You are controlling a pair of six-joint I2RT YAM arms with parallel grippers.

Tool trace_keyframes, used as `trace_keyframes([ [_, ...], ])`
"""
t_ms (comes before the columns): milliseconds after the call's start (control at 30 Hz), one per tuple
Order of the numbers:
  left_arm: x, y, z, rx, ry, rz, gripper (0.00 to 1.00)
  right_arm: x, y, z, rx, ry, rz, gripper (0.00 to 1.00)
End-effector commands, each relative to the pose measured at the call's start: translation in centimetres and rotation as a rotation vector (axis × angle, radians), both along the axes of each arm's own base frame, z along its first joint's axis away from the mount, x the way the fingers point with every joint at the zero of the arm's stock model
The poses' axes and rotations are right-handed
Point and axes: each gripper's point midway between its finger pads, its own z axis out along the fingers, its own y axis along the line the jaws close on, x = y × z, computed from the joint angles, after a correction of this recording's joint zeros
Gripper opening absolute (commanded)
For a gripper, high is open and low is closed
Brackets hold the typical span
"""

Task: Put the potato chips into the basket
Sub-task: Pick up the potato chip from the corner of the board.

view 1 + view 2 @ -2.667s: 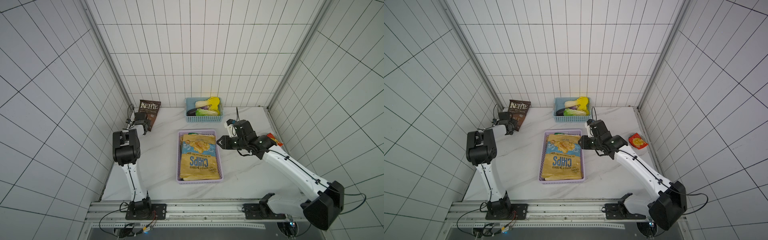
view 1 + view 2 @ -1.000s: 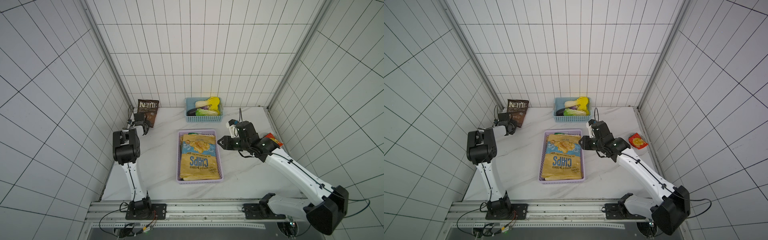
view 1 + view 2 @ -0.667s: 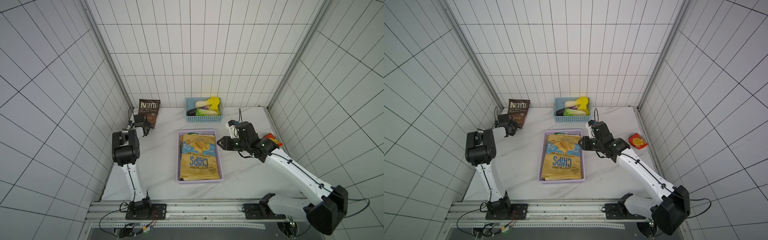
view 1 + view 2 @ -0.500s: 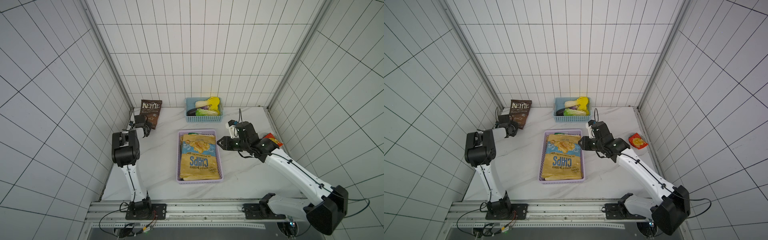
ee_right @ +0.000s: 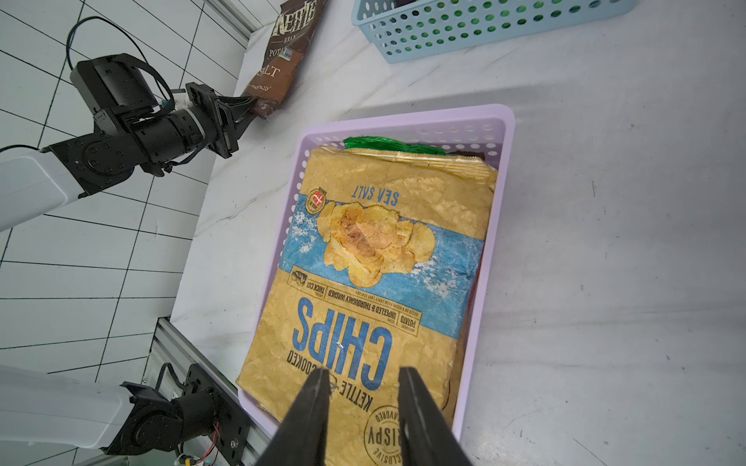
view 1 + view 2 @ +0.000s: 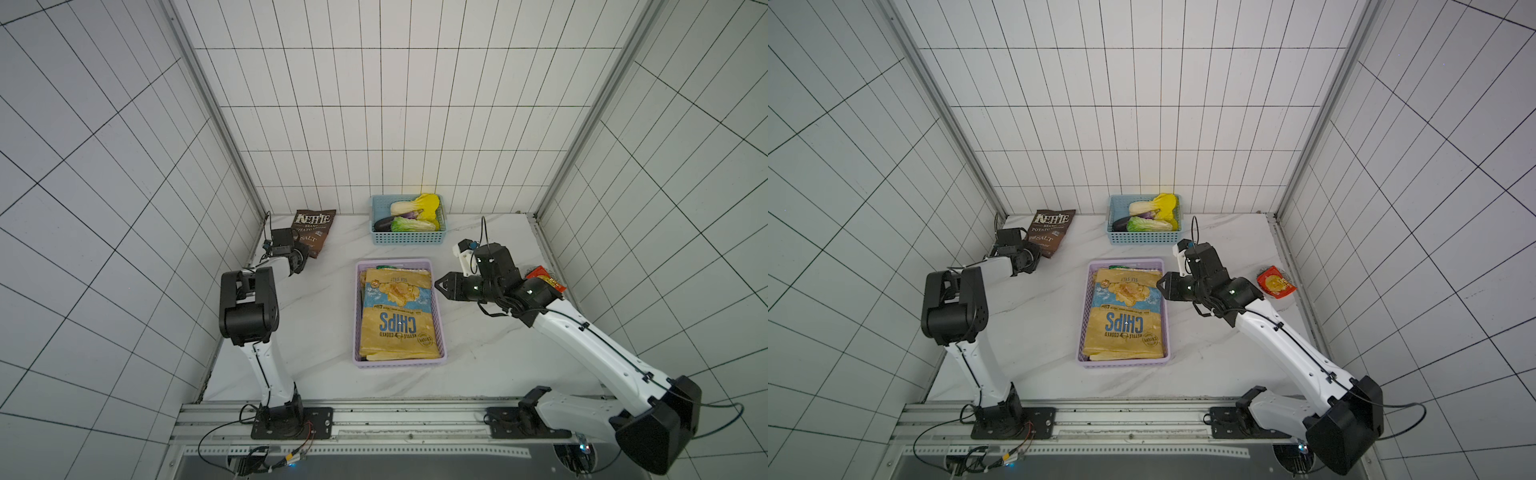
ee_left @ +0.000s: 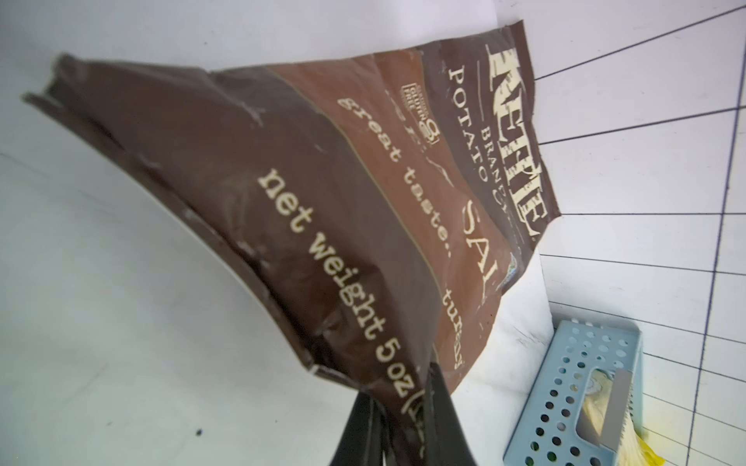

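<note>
Top views: high and far, both looking down on the whole table; near-identical coverage.
Left wrist: close behind its fingers, facing the Kettle bag.
Right wrist: behind its fingers, above the basket; shares that bag.

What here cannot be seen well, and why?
- Bags under the tan bag in the lilac basket: covered; only a green edge shows, right wrist view.
- Red packet: partly behind the right arm, in a top view.
- Left pincer on the brown bag: cut by the picture edge, left wrist view.
</note>
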Motion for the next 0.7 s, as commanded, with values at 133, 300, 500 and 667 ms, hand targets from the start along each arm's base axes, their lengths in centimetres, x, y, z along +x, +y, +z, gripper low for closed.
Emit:
trace_keyframes([
  [133, -0.4, -0.7, 4.0, 0.070, -0.071, -0.097, 0.00, -0.1, -0.6, -0.7, 0.004, 0.002, -0.015, 0.33],
  [300, -1.1, -0.9, 7.0, 0.146, -0.076, -0.163, 0.00, -0.1, -0.4, -0.7, 0.008, -0.001, -0.013, 0.33],
  [500, -1.7, -1.5, 12.7, 0.245, -0.205, -0.244, 0.00, -0.1, -0.3, -1.0, 0.014, 0.005, -0.008, 0.33],
  [667, -3.0, -2.0, 17.7, 0.344, -0.310, -0.305, 0.00, -0.1, -0.4, -0.8, 0.015, -0.003, -0.012, 0.33],
])
